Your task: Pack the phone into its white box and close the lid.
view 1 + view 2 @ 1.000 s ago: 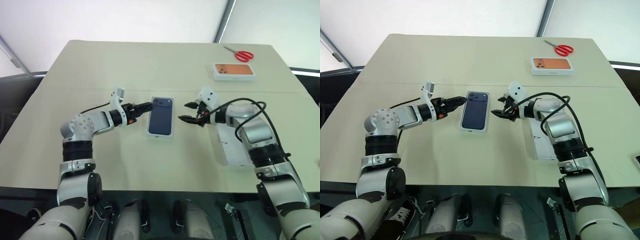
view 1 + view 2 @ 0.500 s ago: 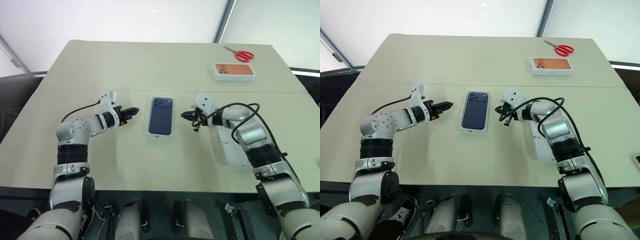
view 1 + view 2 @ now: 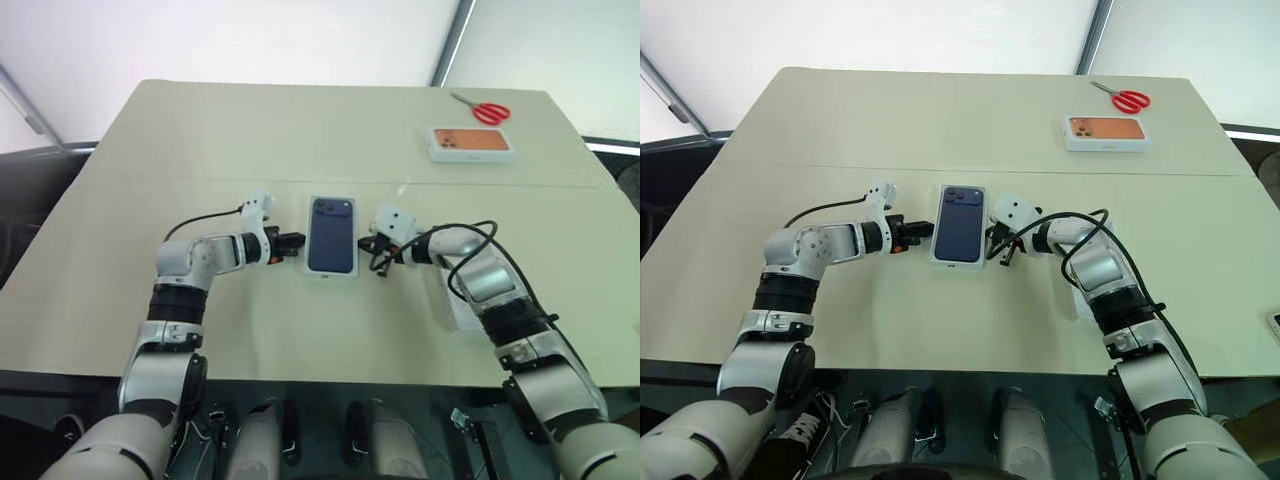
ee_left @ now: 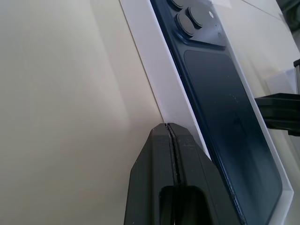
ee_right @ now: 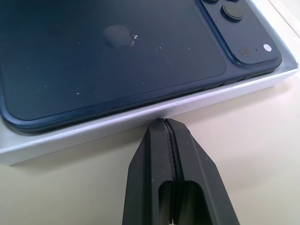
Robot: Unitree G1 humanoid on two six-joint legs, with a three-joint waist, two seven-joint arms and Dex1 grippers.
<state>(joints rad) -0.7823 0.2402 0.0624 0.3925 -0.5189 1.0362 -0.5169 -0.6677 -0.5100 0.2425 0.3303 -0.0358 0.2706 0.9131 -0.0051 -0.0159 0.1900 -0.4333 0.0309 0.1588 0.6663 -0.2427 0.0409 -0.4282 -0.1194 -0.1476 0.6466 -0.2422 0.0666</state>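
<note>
The phone [image 3: 332, 235] lies with its back up inside the white box [image 3: 310, 245], and the box stands on the beige table [image 3: 300, 130], near its middle. The camera bump of the phone is at the far end of the box, away from the robot.

The left gripper [image 3: 295, 240] is just beside the left long wall of the white box. Its two black fingers [image 4: 173, 178] are pressed together, with nothing between them, and in the left wrist view their tip is at the white wall of the box; whether it really touches the wall cannot be told.

The right gripper [image 3: 372, 243] is just beside the right long wall of the white box. Its fingers [image 5: 171, 164] are also clenched on nothing, and in the right wrist view their tip is up against the white wall, below the edge of the phone.

The lid [image 3: 462, 310] lies on the table to the right of the white box, mostly hidden under the right arm.

Far from the white box, near the far right corner of the table, another white box with an orange phone picture [image 3: 470, 143] lies flat, and red scissors [image 3: 484, 108] lie just behind it.
</note>
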